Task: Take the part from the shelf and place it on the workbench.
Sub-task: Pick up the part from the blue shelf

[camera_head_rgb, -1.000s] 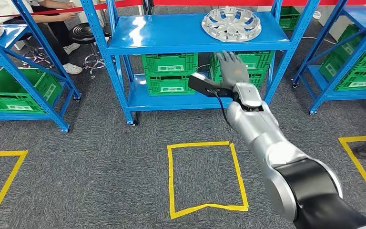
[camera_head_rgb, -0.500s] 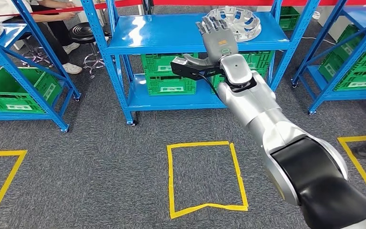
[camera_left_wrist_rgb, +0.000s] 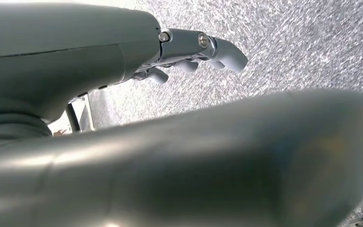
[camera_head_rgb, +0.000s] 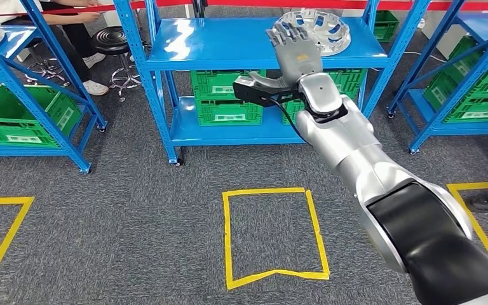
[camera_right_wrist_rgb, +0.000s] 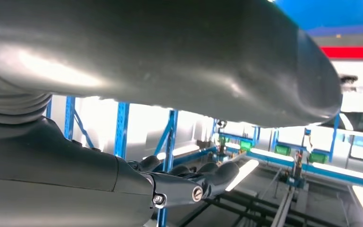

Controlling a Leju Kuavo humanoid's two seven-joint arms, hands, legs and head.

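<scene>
At the shelf (camera_head_rgb: 229, 44), right hand (camera_head_rgb: 295, 51) reaches the part (camera_head_rgb: 321, 28), fingers apart, empty; should grip the rim squarely.

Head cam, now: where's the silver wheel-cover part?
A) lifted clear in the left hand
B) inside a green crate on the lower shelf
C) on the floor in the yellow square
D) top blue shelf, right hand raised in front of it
D. The silver part lies on the top shelf, with the right hand raised in front of its near edge.
</scene>
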